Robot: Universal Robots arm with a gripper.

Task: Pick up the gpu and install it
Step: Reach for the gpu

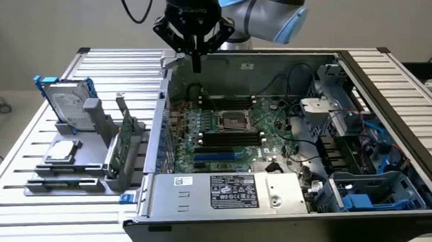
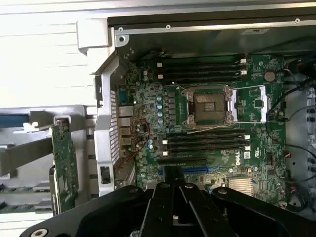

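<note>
**Card not picked up yet, tool shut and holding nothing**

Everything here is placed from the computer case (image 1: 272, 64), which lies open on the bench (image 1: 31, 227).

At the near end of the case sits one silver power box (image 1: 227, 191). Just beside the case, on the exterior view's left, stands one grey holder (image 1: 66, 185). One small square chip (image 1: 62, 151) lies flat on the holder, about level with the middle of the case. Between the chip and the case wall stands the gpu (image 1: 121, 150). There is one of it, a thin green card up on its edge in the holder. It is close to the case but outside it (the tool is not touching it). A little farther back along the case, one hard drive (image 1: 66, 103) with blue rails stands up in the same holder.

Inside the case lies one green main board (image 1: 224, 140). It has one bare square socket (image 1: 234, 119) near its middle.

Farthest back, the one tool (image 1: 196, 66) hangs above the case's far corner, on the exterior view's left. Its two fingers are pressed together with nothing between them.

I judge the work to be at the very first step, because the card has not been picked up. Grabbing it would call for the fingers to spread. The tool would also need to come across to the holder side of the case and go straight down over the card's top edge. The card is thin and stands between holder posts, so a crooked grab could make it catch.
</note>
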